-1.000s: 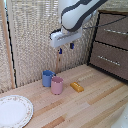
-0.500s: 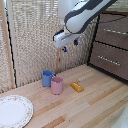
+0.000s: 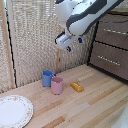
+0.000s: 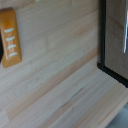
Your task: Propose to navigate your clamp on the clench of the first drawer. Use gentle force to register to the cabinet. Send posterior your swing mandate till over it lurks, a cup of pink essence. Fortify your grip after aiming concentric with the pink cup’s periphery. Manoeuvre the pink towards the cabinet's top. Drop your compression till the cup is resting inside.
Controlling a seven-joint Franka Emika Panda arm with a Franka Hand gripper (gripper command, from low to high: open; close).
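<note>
Bulky white robot arm (image 3: 85, 17) is hanging over the middle of the light wooden plank counter (image 3: 100, 100); its small dark, blue-tipped end effector (image 3: 68, 45) is pointing down, well above the cups and holding nothing; whether the fingers are spread or pressed together, cannot tell at this blur.

Small dusty-pink handleless tumbler (image 3: 57, 85) is standing upright on the counter, toward the rear edge by the reed screen (image 3: 35, 35); blue mug (image 3: 47, 78) is standing just behind it, touching or nearly so; flat orange block (image 3: 76, 86) is lying on the counter just beside the tumbler, on the side toward the cabinet.

Large dark brown wooden cabinet (image 3: 111, 42) is sitting at the counter's far corner, on the exterior view's right; uppermost drawer front (image 3: 111, 31) with its slim silver bar handle (image 3: 114, 31) is sitting flush, apparently shut; lower drawer front (image 3: 107, 58) likewise.

White patterned plate (image 3: 14, 111) is resting at the counter's near corner, on the exterior view's left.

Wrist view is showing the orange block (image 4: 10, 37) on pale planks, and the cabinet's dark edge (image 4: 116, 42).
</note>
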